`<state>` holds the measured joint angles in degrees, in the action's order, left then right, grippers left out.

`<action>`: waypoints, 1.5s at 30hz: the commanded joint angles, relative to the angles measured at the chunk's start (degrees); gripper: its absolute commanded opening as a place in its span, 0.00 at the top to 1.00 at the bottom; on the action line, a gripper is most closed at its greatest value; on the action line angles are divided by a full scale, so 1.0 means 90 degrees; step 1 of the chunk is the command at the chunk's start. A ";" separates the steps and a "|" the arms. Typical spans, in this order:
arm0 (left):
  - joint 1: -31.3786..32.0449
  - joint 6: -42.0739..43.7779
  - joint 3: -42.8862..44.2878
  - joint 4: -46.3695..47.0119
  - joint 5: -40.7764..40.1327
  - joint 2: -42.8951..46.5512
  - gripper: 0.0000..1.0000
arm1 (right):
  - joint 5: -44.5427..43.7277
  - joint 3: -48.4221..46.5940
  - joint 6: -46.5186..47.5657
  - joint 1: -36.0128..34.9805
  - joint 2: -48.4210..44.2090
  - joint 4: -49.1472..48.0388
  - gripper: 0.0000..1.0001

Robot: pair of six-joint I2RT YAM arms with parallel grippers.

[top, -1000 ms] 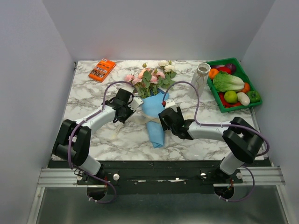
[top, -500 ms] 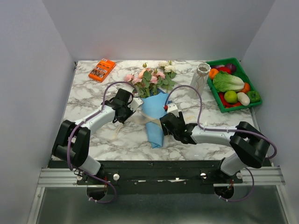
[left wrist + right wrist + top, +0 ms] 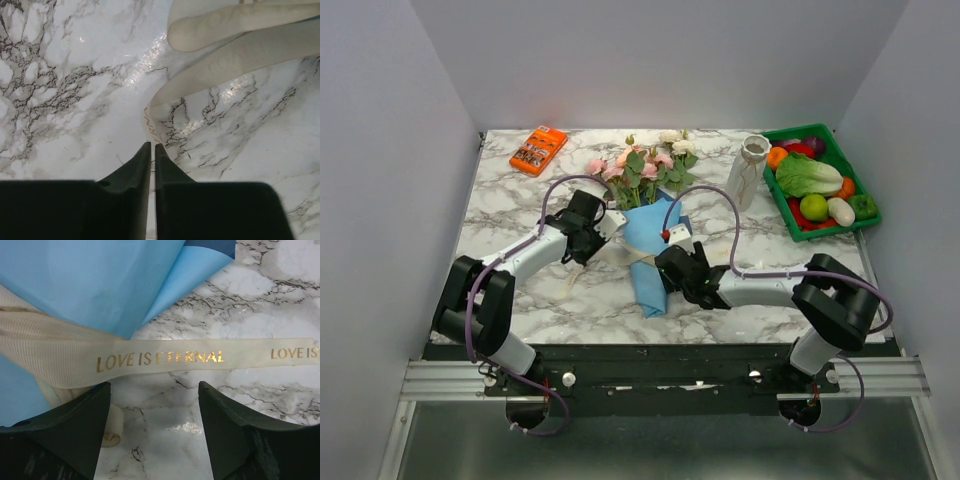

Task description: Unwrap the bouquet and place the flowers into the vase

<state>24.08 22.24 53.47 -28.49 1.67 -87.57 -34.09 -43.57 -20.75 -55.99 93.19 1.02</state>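
The bouquet lies mid-table in a blue paper cone, with the flowers, pink and cream, fanned towards the back. A cream ribbon lettered in gold crosses the cone and trails onto the marble. My right gripper hovers open just short of the ribbon, beside the cone's right edge. My left gripper is left of the cone, its jaws nearly together on a thin tail of the ribbon. The whitish vase stands upright at the back right.
A green tray with lettuce and toy vegetables sits at the right edge, just beyond the vase. An orange box lies at the back left. Grey walls enclose the table on three sides.
My right gripper has moved a little nearer, up against the cone's right side over the ribbon. The left arm has stayed put.
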 commanded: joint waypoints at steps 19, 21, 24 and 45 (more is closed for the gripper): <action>-0.0009 0.0166 -0.0023 0.0411 -0.0049 -0.0748 0.90 | 0.0095 0.0056 0.1398 -0.0039 0.0847 -0.2437 0.42; -0.0009 0.0166 -0.0014 0.0431 -0.0030 -0.0797 0.95 | 0.0203 0.0143 0.1417 -0.0039 0.0847 -0.2660 0.49; -0.0009 0.0127 0.0035 0.0431 0.0000 -0.0807 1.00 | 0.0097 0.0222 0.1417 -0.0029 0.0837 -0.2769 0.77; -0.0155 0.0039 0.0289 -0.0145 0.0038 0.0423 1.00 | -0.0353 0.0496 0.1164 0.0625 -0.1096 -0.2370 0.99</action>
<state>23.27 23.16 54.96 -28.08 1.93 -86.28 -35.81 -39.07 -9.02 -51.07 85.32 -21.61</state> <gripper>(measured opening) 0.009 0.012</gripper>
